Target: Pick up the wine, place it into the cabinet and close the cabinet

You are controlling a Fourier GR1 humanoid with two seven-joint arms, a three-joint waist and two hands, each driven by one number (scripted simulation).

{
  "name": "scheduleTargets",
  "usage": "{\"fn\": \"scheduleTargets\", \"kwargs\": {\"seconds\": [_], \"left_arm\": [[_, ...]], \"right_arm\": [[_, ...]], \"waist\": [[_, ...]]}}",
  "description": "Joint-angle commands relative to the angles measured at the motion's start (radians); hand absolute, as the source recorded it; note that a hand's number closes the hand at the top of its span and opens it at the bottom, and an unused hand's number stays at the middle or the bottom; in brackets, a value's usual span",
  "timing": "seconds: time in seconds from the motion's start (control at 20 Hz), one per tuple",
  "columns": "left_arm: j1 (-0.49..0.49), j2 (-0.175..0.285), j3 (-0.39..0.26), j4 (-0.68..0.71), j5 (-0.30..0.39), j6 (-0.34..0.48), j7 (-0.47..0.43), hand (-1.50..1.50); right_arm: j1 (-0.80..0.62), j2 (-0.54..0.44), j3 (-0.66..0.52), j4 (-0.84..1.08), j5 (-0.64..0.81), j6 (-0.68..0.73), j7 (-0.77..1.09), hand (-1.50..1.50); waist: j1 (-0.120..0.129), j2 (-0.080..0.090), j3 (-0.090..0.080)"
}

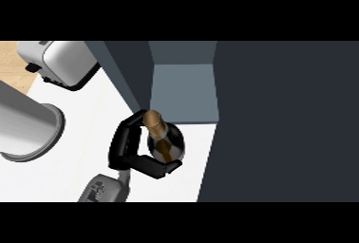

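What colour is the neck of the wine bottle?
Tan brown neck on a dark wine bottle, seen best in the head view.

just beyond the fingers [133,122] of the black hand [123,152], curled round the brown glass wine bottle [160,135], the pale grey cabinet recess [184,90] is left open. to the fingers' right the way is barred by the broad dark cabinet door [280,118]; beyond them to the left, by a dark slanting cabinet panel [126,71]. bare white counter [84,142] is seen left of the fingers, bounded further left by a brushed steel cylindrical pot [24,123] and a silver toaster [60,61].
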Motion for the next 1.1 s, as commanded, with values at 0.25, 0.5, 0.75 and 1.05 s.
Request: {"fn": "scheduleTargets", "kwargs": {"seconds": [0.25, 0.5, 0.75, 1.05], "left_arm": [[-0.177, -0.001, 0.028, 0.17, 0.015, 0.028, -0.002, 1.5], [-0.296, -0.001, 0.057, 0.326, 0.05, 0.038, -0.01, 1.5], [-0.4, -0.001, 0.037, 0.433, 0.116, 0.062, -0.051, 1.5], [-0.554, -0.001, 0.065, 0.592, 0.206, 0.072, -0.05, 1.5]], "right_arm": [[0.116, -0.029, 0.021, -0.229, 0.0, 0.016, 0.042, -1.5], [0.129, -0.04, -0.014, -0.236, -0.049, 0.027, 0.009, -1.5], [0.111, -0.014, -0.004, -0.198, -0.056, 0.037, -0.013, -1.5], [0.104, -0.034, -0.042, -0.224, -0.088, 0.06, -0.003, -1.5]], "waist": [[-0.008, 0.0, -0.001], [-0.014, 0.003, 0.0], [-0.02, 0.005, -0.001], [-0.032, 0.008, -0.001]]}}
